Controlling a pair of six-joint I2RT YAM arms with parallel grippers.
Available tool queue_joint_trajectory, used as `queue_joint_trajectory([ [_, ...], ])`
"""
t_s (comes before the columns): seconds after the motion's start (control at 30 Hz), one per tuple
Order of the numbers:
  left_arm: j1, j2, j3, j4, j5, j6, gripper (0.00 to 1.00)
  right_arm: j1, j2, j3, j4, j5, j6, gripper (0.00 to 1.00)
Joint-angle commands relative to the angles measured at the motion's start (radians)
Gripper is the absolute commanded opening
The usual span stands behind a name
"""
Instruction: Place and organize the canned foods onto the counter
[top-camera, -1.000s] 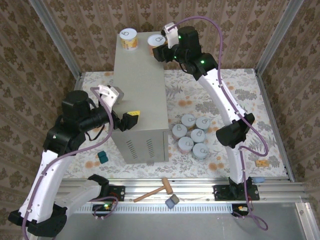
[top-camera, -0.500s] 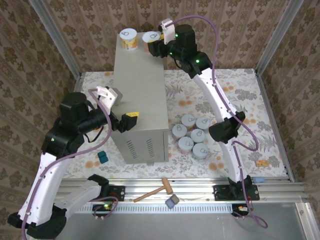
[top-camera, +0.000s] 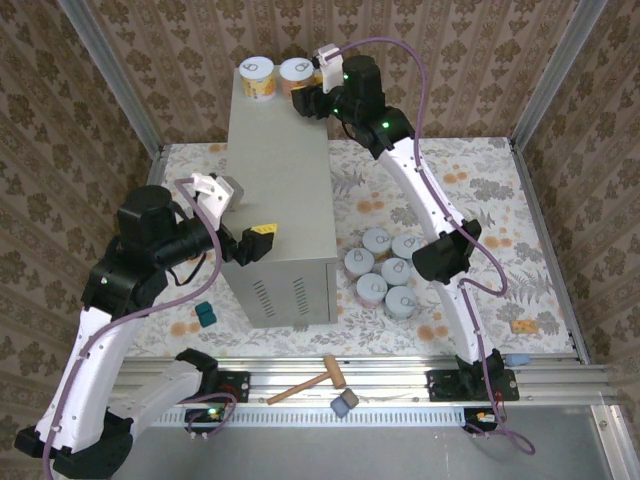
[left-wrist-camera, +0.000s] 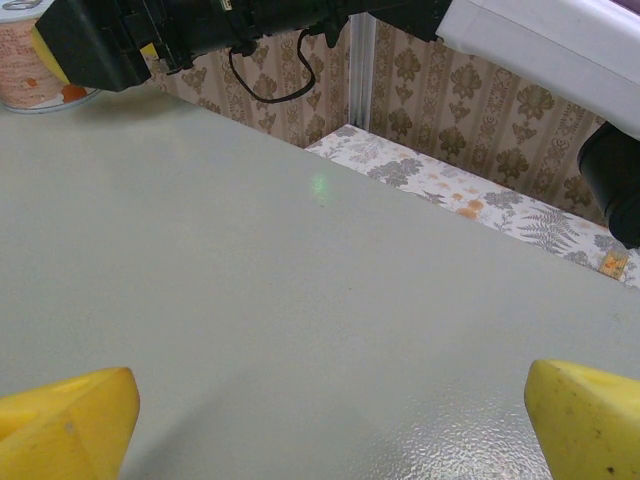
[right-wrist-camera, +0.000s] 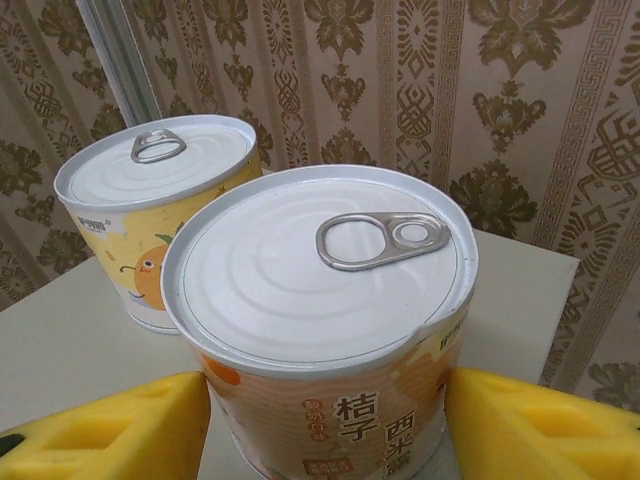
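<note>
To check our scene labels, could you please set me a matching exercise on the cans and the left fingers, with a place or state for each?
1. orange-label can
2. yellow-label can
3. six clustered cans
4. left fingers

A. open above the counter
B. on the floral floor
C. free on the counter's far corner
D. gripped by the right fingers

Pairs: 1-D, 2-C, 3-B, 4-A.

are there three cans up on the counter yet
No, just two cans are at the far end of the counter: a yellow-labelled can and an orange-labelled can beside it.
</note>
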Motion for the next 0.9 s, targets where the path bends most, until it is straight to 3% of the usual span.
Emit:
queue_joint_trajectory([
  [0.0, 0.006, -0.010, 0.002, -0.017, -0.009, -0.005, 1.00, -0.004, 0.026, 0.043, 0.044, -0.007, 0.017, 0.65],
  [0.6, 0.034, -0.027, 0.008, -0.035, -0.014, -0.007, 1.00, -0.018, 0.048, 0.070, 0.068, -0.034, 0.046, 0.65],
  [0.87, 0.034, -0.029, 0.013, -0.033, -0.005, -0.016, 1.00, -0.023, -0.038, 0.069, 0.050, -0.074, 0.012, 0.88],
])
